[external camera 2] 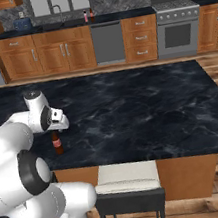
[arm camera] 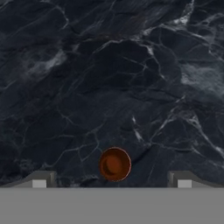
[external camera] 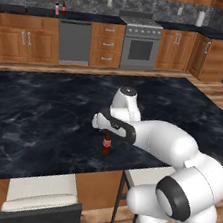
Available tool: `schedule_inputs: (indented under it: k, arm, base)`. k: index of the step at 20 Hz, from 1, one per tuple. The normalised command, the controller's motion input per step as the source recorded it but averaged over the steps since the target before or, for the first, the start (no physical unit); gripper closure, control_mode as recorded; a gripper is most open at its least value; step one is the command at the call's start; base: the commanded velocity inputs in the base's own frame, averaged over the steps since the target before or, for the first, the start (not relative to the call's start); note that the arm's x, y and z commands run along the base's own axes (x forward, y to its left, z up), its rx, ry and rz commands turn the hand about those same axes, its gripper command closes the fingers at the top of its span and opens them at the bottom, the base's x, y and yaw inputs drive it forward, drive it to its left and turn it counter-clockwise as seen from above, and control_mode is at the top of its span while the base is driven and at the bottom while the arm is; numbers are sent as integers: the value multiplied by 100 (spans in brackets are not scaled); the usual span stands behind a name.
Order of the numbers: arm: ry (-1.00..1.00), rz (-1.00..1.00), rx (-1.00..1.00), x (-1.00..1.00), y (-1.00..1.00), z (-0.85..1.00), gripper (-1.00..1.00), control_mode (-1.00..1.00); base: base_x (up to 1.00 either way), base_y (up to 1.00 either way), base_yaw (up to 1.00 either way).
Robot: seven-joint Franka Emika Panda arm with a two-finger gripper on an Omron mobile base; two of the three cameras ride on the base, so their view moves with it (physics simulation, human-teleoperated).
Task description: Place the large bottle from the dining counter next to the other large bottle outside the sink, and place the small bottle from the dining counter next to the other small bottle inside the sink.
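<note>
A dark-brown, red-labelled cola-style glass bottle (external camera: 107, 145) stands upright near the front edge of the long black marbled bench (external camera: 42, 113) with orange-brown wood sides. Far off on the wall worktop, a pale pink bottle (external camera: 57, 9) and a small dark, reddish bottle (external camera: 63, 8) stand just beside each other.

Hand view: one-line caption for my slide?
Open gripper poised directly above an upright brown bottle on the black marbled counter.

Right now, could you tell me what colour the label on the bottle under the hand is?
Red, on the dark-brown bottle; the left base view shows it best.
</note>
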Motion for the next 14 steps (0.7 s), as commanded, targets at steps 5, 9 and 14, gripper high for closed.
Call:
schedule_inputs:
  k: [5,9,14]
  arm:
    - [0,0,0,8,0,0,-100,-100]
    - [0,0,0,3,0,-6,-100,-100]
    - [0,0,0,0,0,-11,-100,-100]
  base:
    - [0,0,0]
    - [0,0,0]
    - [0,0,0]
